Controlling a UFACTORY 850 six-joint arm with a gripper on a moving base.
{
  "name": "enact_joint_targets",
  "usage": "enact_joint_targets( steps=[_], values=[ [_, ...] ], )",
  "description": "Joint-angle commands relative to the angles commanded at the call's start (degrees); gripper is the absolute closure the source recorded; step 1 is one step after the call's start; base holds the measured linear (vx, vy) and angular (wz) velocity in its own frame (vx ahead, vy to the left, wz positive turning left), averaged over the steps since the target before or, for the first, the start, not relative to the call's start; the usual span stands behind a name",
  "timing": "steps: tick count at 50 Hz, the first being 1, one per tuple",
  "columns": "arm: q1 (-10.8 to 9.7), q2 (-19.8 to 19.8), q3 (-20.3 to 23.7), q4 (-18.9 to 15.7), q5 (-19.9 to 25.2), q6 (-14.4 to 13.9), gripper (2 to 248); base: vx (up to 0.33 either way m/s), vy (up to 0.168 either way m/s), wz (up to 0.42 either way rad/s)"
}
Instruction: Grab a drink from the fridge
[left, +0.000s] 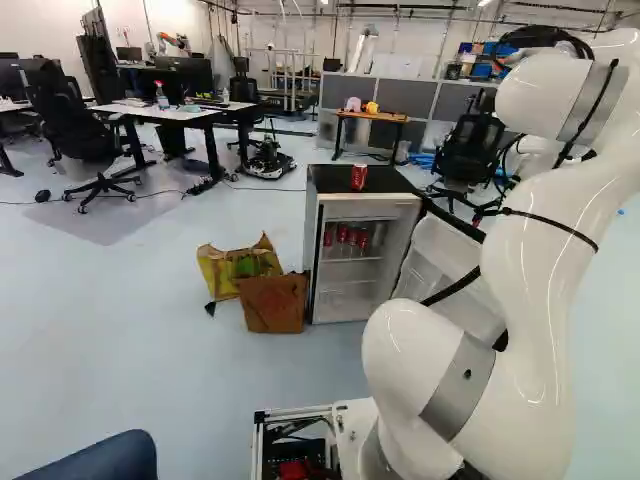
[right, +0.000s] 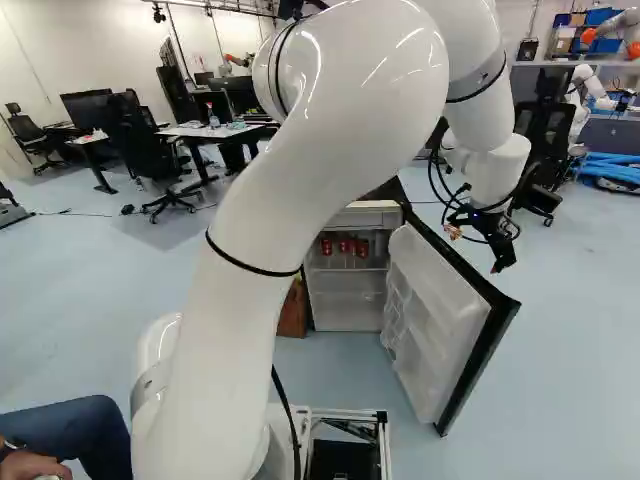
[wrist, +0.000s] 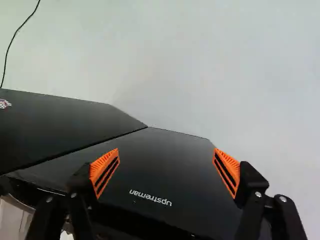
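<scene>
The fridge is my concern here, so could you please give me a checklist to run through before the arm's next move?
1. Fridge door open: ok, it stands wide open.
2. Drinks inside: ok, red cans stand on an upper shelf.
3. Gripper open and free: ok, its fingers are apart with nothing gripped.
4. Gripper lined up with the cans inside: not ok, it is on the door's outer side.
5. Safe gap between gripper and door: cannot tell.
6. Single can on the fridge top out of the arm's way: cannot tell, the coming path isn't shown.
</scene>
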Motion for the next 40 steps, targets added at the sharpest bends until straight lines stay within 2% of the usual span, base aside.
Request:
enact_joint_targets(
  steps=[40],
  values=[
    [0.00, 3.26, 4.78, 0.00, -2.83, 0.00, 3, 0.000, 0.000, 0.000]
  ],
)
